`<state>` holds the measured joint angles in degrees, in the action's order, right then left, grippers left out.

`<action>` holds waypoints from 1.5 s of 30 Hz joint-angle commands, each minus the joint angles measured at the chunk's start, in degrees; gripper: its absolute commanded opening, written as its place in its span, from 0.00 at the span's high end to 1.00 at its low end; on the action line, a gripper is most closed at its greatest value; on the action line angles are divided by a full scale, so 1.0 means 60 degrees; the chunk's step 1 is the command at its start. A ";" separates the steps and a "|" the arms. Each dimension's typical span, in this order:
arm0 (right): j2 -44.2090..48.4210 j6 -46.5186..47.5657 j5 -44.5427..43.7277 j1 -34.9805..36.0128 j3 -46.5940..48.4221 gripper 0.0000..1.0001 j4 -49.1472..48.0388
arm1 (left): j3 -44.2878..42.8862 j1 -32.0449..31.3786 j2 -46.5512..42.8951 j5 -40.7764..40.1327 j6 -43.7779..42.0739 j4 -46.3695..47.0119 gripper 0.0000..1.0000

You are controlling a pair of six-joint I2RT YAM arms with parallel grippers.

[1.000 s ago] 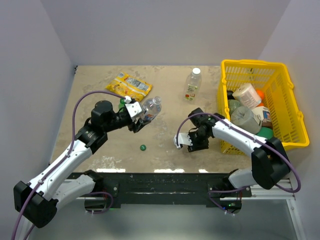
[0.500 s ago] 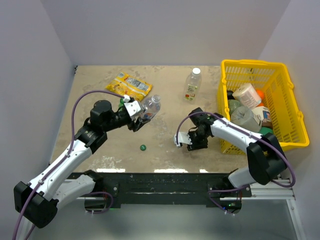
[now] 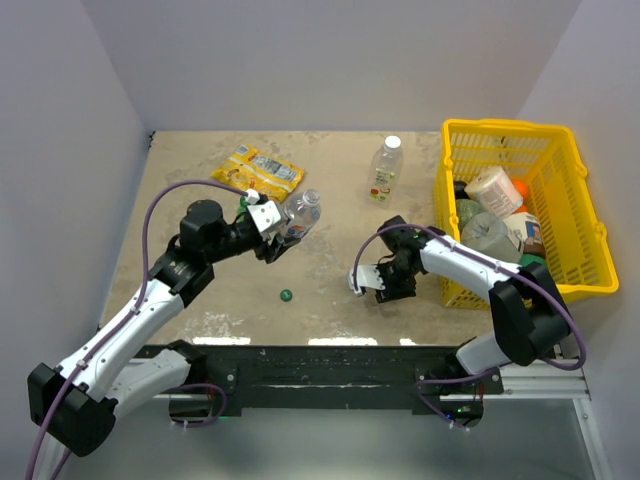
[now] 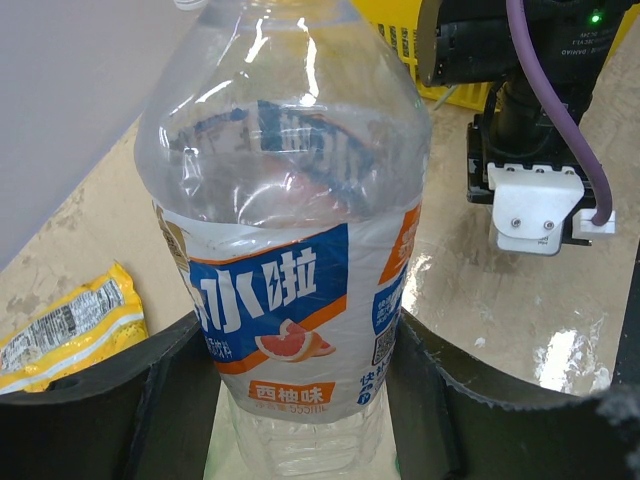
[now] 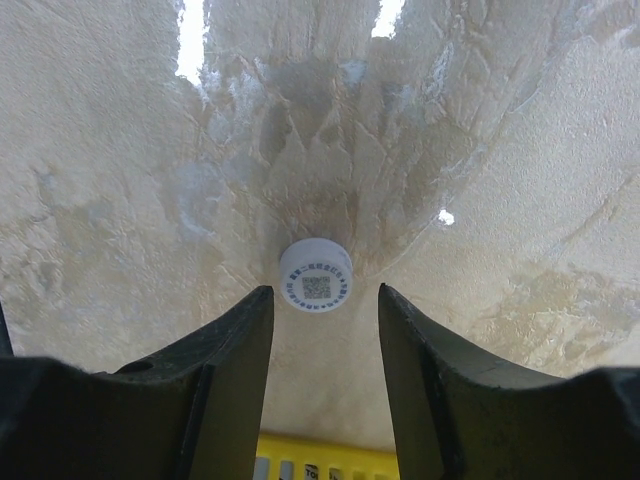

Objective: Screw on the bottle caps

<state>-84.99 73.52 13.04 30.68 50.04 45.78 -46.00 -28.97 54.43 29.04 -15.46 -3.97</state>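
Barely shifted: left gripper [image 4: 300, 395] grasps one bottle [image 4: 285, 200]; right gripper [image 5: 322, 312], released, straddles one cap [image 5: 315, 275].

We see beige, blotchy table [image 3: 330, 200], with glare patches along near edge.
- Far left: yellow snack packet [image 3: 257, 170], lying flat.
- Far centre: capped clear bottle [image 3: 385, 168], upright.
- Near, left of centre: dark green cap [image 3: 286, 295].
- Near, right of centre: white cap [image 5: 315, 275], printed code on top.
- Right side: yellow basket [image 3: 508, 127].

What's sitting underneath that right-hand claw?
A small white cap with a printed code lies on the table, between the open fingertips of the right gripper. From the overhead camera the gripper hides it.
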 commanded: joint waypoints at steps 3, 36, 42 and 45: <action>0.0088 0.0418 0.0083 -0.0030 -0.0239 0.51 -0.0291 | 0.0020 0.0082 -0.0049 0.0200 0.0219 0.0515 1.00; -0.0234 0.0345 -0.0151 -0.0015 -0.0459 0.59 -0.0584 | 0.0108 0.0170 0.0112 0.0273 0.0336 0.0925 1.00; -0.0264 0.0331 -0.0196 -0.0001 -0.0489 0.59 -0.0613 | 0.0122 0.0170 0.0097 0.0258 0.0336 0.0939 1.00; -0.0264 0.0228 -0.0152 -0.0015 -0.0372 0.64 -0.0657 | 0.0137 0.0170 0.0097 0.0244 0.0336 0.0954 1.00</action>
<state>-86.39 75.00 12.45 30.68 47.33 42.48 -45.25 -28.45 55.37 29.76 -14.13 -1.08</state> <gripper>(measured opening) 0.388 0.634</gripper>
